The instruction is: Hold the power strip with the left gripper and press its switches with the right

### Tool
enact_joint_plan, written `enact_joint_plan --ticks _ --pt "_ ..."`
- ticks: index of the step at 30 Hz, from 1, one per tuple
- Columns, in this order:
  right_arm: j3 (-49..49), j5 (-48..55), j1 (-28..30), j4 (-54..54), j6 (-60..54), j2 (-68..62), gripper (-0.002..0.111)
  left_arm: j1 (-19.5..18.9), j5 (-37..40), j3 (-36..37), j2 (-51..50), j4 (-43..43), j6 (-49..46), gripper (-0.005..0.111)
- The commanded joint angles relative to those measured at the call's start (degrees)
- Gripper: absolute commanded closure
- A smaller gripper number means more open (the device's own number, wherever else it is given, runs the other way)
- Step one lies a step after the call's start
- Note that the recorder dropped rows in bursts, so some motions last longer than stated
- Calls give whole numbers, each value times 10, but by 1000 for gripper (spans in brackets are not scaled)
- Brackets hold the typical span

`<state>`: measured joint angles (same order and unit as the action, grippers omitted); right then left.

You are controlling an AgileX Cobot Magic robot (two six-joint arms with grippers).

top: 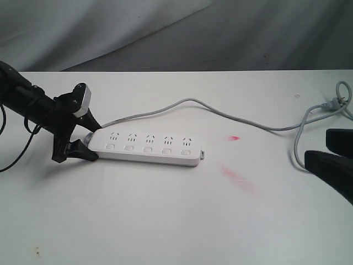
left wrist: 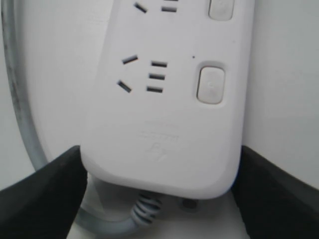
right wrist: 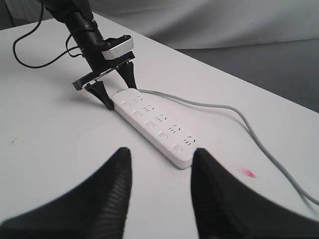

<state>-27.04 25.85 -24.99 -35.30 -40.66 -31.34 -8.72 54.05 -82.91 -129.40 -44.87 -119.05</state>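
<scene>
The white power strip (top: 146, 148) lies flat on the white table (top: 165, 221), its grey cord (top: 220, 113) leaving from the left end. My left gripper (top: 95, 142) is shut on that cord end, one black finger pressed against each long side (left wrist: 50, 191). The five switches (top: 147, 149) run along the near edge; the strip's cord end fills the left wrist view (left wrist: 211, 84). My right gripper (right wrist: 160, 152) is open and empty, hovering off the strip's far end (right wrist: 182, 157) without touching it. In the exterior view its fingers (top: 333, 165) sit at the right edge.
The cord loops back across the table to a plug (top: 337, 102) at the far right, with slack (top: 298, 146) lying close to my right fingers. Two red smears (top: 234, 137) mark the table right of the strip. A grey cloth (top: 176, 33) hangs behind.
</scene>
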Motion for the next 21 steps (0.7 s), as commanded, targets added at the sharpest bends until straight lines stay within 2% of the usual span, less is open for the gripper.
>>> enact_joint_plan --ticks 1,3,21 --pt "4 -17 2 3 1 4 97 1 -3 0 -2 23 3 41" --pt "4 -22 2 4 1 4 108 1 -3 0 -2 23 3 41" --pt "4 -12 2 -11 2 4 108 1 -3 0 -2 23 0 41"
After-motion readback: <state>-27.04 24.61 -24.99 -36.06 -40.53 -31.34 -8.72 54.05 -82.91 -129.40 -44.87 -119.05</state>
